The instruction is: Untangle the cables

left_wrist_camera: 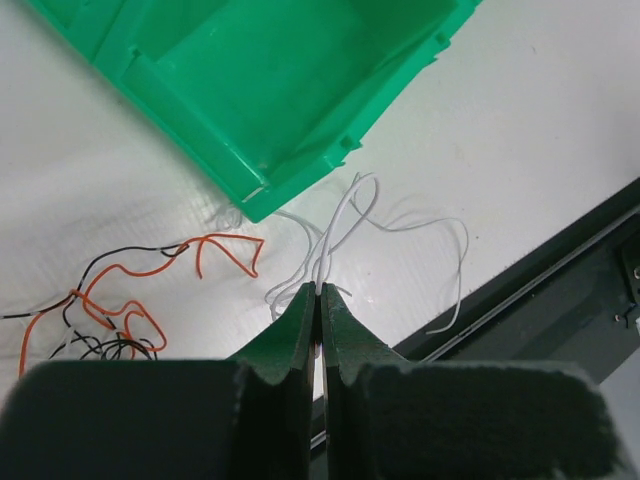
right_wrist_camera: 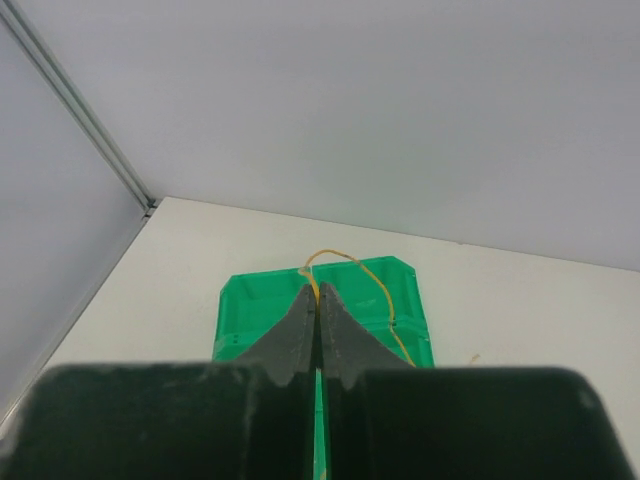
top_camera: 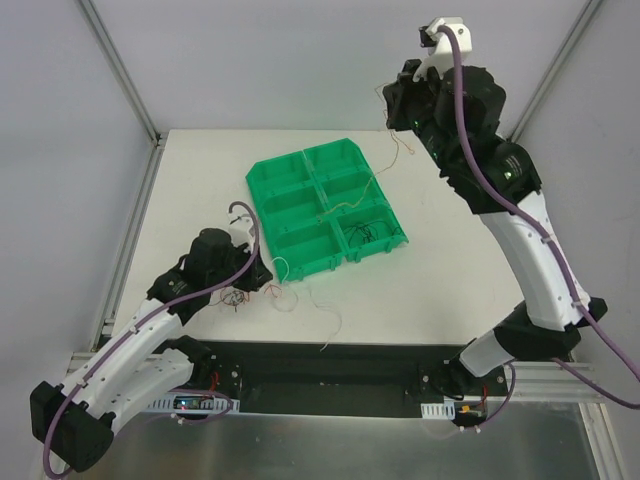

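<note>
Left jaws, low by the near corner of the green tray (top_camera: 268, 170), are clenched on a white wire (left_wrist_camera: 340, 225) that loops on the bench (top_camera: 450, 280). Just left of it lies a knot of orange wire (left_wrist_camera: 218, 238) & black wire (left_wrist_camera: 115, 347).

Over on the right, right jaws are up high, pinching a yellow wire (right_wrist_camera: 335, 253) that hangs down into the tray.

Best way, I think: left side pins the white one w/o tugging. Right side lifts slow & straight so the yellow one slides free, no snags.

Hard to see: where the yellow wire ends in the tray, & if it's hooked on the dark wires (top_camera: 366, 233) in there. Wires look v. thin from the top. Can't tell if the white one touches the knot.
</note>
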Motion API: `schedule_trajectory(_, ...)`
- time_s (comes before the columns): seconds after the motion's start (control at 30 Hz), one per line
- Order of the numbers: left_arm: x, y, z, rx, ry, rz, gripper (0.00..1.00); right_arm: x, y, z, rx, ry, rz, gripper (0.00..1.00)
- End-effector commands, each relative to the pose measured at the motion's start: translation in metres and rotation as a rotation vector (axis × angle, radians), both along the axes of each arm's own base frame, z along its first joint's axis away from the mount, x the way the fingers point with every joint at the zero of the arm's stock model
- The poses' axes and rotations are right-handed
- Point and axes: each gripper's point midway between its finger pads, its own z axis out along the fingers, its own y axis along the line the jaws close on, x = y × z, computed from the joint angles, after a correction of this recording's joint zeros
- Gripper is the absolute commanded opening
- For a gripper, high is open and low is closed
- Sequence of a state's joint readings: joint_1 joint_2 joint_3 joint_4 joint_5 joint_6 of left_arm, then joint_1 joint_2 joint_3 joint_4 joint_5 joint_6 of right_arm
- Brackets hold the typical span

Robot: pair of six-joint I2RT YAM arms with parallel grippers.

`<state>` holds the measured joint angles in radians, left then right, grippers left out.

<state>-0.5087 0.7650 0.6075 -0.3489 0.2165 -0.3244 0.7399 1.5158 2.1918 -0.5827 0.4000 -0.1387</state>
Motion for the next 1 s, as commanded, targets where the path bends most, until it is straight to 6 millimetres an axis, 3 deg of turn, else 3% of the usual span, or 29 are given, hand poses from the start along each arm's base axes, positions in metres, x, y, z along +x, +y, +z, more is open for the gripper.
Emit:
schedule_trajectory(0.0, -0.001, -0.017, 0.028, -0.059, -0.047, -0.113, 0.00, 0.028, 0.010, 0.011, 0.057, -0.039, 0.024, 0.00)
schedule_trajectory(0.3, -0.011, -0.032, 0.050, -0.116, -0.057, -0.229, 0.00, 0.111, 0.006, -0.036, 0.139, 0.032, -0.077, 0.00)
schedule_trajectory(0.47, -0.011, -0.032, 0.047, -0.101, -0.053, -0.237, 0.00, 0.141, 0.007, -0.082, 0.157, 0.138, -0.102, 0.00)
schedule_trajectory(0.6, -0.008, -0.031, 0.045, -0.088, -0.053, -0.237, 0.00, 0.142, 0.018, -0.122, 0.172, 0.240, -0.081, 0.00)
schedule_trajectory(0.83, -0.005, -0.032, 0.043, -0.071, -0.047, -0.247, 0.00, 0.125, 0.053, -0.207, 0.379, 0.532, 0.021, 0.00)
schedule_trajectory(0.9, -0.005, -0.032, 0.043, -0.068, -0.047, -0.251, 0.00, 0.126, 0.065, -0.233, 0.407, 0.600, 0.089, 0.00)
schedule_trajectory(0.97, -0.006, -0.033, 0.042, -0.066, -0.043, -0.259, 0.00, 0.126, 0.080, -0.245, 0.411, 0.663, 0.198, 0.00)
